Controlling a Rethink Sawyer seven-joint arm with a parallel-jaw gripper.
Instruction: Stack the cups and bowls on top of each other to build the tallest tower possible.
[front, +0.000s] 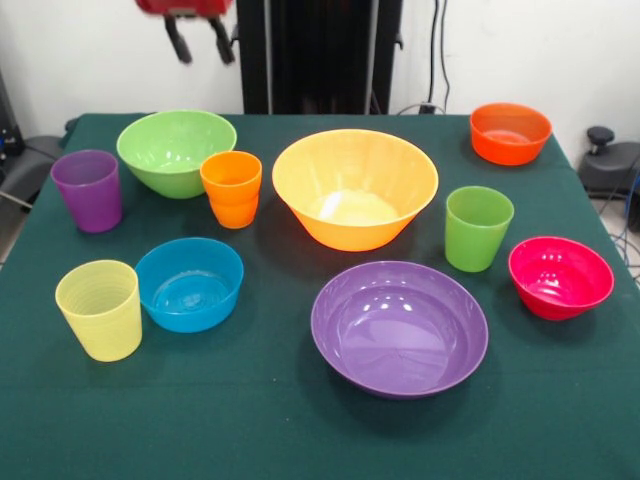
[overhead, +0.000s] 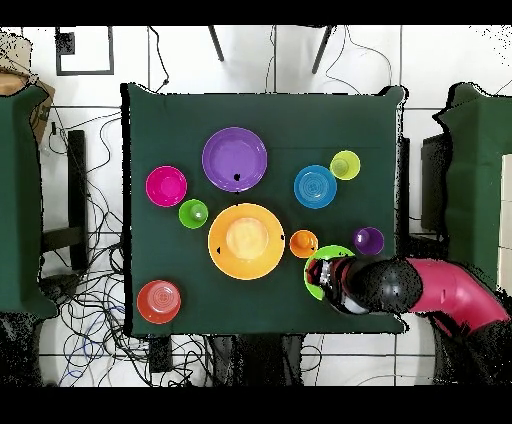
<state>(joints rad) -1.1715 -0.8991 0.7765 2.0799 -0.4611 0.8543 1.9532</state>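
Every cup and bowl stands alone on the green table. The large orange-yellow bowl is in the middle and the purple bowl in front of it. At the left are the light green bowl, purple cup, orange cup, blue bowl and pale yellow cup. At the right are the green cup, pink-red bowl and orange-red bowl. My gripper hangs open and empty, high above the light green bowl, which the arm partly hides from overhead.
Other green-covered tables flank this one on both sides. Cables lie on the tiled floor around it.
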